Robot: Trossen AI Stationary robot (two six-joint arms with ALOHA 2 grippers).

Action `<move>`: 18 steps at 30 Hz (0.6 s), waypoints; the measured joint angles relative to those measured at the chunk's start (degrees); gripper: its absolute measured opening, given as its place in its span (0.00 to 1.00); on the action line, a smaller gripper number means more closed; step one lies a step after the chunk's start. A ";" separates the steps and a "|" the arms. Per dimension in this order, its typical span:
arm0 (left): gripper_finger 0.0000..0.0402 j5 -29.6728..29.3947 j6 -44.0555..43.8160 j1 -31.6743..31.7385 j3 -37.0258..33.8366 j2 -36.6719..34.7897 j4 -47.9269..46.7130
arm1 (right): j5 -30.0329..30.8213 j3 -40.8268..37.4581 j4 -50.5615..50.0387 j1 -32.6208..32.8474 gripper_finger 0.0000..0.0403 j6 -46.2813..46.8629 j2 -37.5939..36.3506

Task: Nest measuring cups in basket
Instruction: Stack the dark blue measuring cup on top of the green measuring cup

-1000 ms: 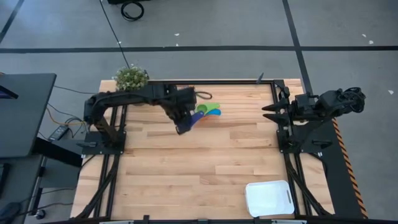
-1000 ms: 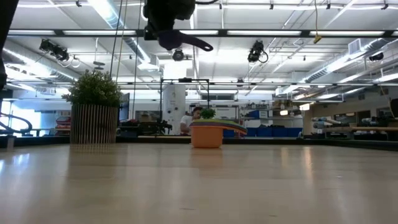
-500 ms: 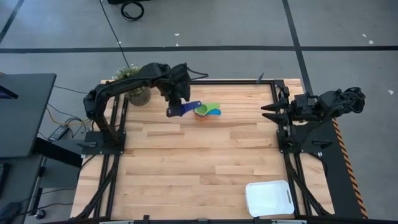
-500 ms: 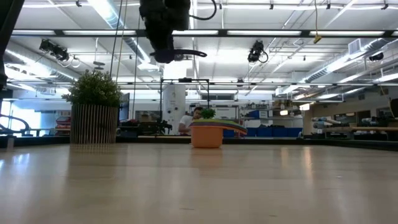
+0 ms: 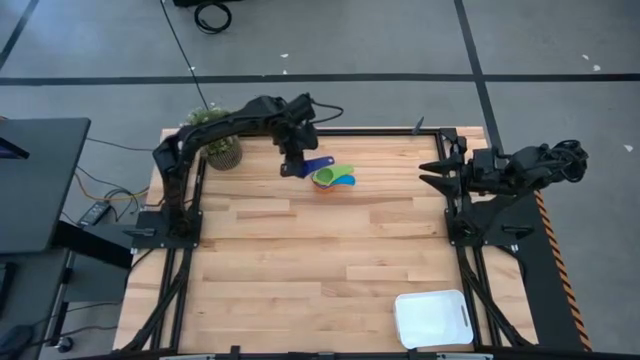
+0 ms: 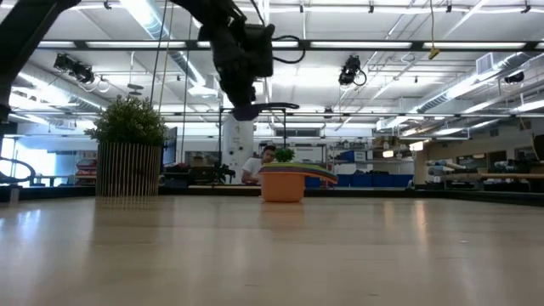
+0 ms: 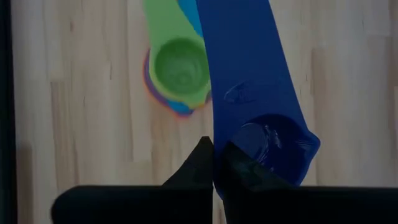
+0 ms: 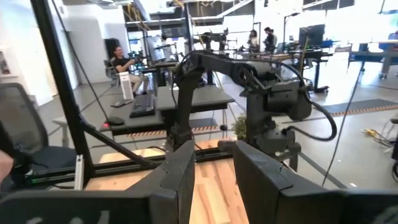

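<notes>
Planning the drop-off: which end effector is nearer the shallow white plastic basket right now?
The right end effector, parked open at the table's right edge, is nearer to the shallow white plastic basket. The left end effector holds the dark blue measuring cup across the table.

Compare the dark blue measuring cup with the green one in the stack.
The dark blue cup hangs in the air, pinched by the left gripper; the green cup sits nested on top of the stack on the table. Blue looks dark, green bright. Both are round cups with flat handles.
</notes>
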 joint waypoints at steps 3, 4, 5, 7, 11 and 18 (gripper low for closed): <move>0.02 0.98 0.95 -0.04 0.00 1.93 2.92 | 1.18 0.00 -0.03 0.00 0.29 0.04 0.40; 0.02 1.22 0.99 -0.04 0.00 2.59 3.79 | 1.67 0.00 -0.02 0.00 0.29 0.05 0.47; 0.02 1.53 0.99 -0.02 0.00 3.31 4.74 | 2.30 0.00 -0.02 0.00 0.29 0.05 0.53; 0.02 2.22 0.97 -0.02 0.00 4.69 7.03 | 3.51 0.00 0.00 0.00 0.29 0.06 0.79; 0.02 2.74 -0.74 -0.02 0.00 7.15 12.82 | 4.71 0.00 -0.02 0.00 0.29 0.57 0.98; 0.02 3.29 -2.37 -0.04 0.00 10.10 16.50 | 5.69 0.02 0.04 -0.02 0.29 2.02 1.15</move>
